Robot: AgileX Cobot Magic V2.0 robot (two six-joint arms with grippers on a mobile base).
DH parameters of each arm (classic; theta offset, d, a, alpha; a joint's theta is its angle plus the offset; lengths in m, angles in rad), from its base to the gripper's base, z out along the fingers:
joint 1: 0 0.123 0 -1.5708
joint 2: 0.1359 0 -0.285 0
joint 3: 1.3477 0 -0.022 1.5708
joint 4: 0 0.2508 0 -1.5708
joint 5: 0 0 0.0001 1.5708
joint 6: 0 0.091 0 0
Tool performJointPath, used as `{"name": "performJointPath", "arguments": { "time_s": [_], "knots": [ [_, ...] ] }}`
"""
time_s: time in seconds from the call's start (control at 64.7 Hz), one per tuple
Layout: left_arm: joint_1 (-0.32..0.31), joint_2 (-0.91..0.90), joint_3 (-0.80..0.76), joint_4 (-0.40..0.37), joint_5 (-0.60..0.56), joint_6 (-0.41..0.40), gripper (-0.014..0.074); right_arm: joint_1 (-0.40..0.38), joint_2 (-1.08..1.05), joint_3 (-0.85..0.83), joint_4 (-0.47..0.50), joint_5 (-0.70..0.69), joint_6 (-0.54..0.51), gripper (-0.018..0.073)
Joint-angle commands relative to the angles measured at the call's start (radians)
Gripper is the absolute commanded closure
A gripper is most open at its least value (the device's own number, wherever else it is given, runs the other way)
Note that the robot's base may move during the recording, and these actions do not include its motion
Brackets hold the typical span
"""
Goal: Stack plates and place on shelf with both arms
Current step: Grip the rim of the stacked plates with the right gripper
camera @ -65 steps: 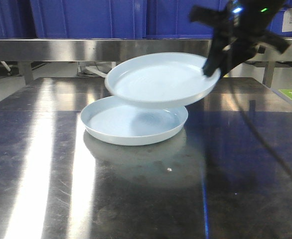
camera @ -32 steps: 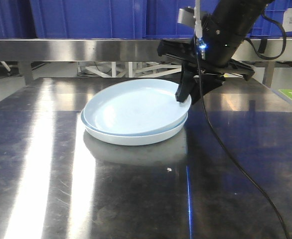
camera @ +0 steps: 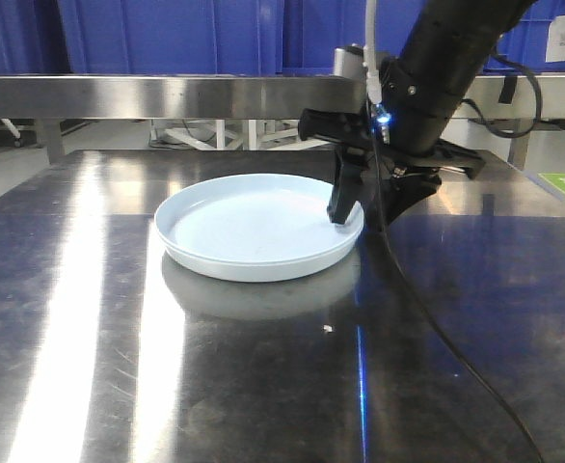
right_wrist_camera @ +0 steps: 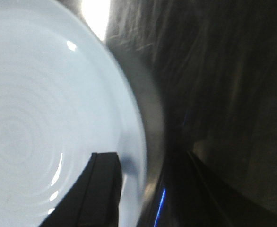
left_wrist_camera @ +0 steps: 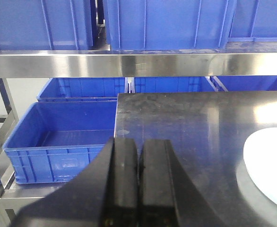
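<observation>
The two pale bluish-white plates [camera: 254, 227] lie nested as one flat stack on the dark tabletop [camera: 263, 386]. My right gripper [camera: 367, 204] is at the stack's right rim. It is open: one finger stands over the plate's inside, the other outside the rim, with a clear gap. In the right wrist view the stack [right_wrist_camera: 44, 104] fills the left and the gripper [right_wrist_camera: 152, 189] straddles the rim. My left gripper [left_wrist_camera: 138, 161] is shut and empty, well above table height on the left; the stack's edge [left_wrist_camera: 271, 165] shows at its right. The steel shelf rail [camera: 167, 96] runs across behind the table.
Big blue crates [camera: 167, 34] stand on the shelf above the rail. More blue crates [left_wrist_camera: 58, 142] sit low beside the table's left edge [left_wrist_camera: 116, 123]. A black cable [camera: 437, 338] hangs from the right arm over the table's right side.
The right gripper brought the upper plate down from its tilted, raised position onto the lower plate. The plates now sit nested flat and the jaws have spread apart at the rim.
</observation>
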Motion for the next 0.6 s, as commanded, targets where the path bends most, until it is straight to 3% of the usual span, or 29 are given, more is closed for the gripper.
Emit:
{"name": "performJointPath", "arguments": {
  "time_s": [0.0, 0.34, 0.525, 0.587],
  "knots": [
    [0.004, 0.000, -0.039, -0.003, -0.080, -0.004, 0.0514, 0.007, -0.051, -0.034, 0.009, -0.030, -0.001, 0.0196],
    [0.004, 0.000, -0.039, -0.003, -0.080, -0.004, 0.0514, 0.011, -0.028, -0.034, 0.013, -0.019, 0.000, 0.0221],
    [0.004, 0.000, -0.039, -0.003, -0.080, -0.004, 0.0514, 0.011, -0.046, -0.034, 0.013, -0.030, 0.001, 0.0522],
    [0.004, 0.000, -0.039, -0.003, -0.080, -0.004, 0.0514, 0.011, -0.055, -0.034, 0.013, -0.041, 0.001, 0.0497]
  ]
}}
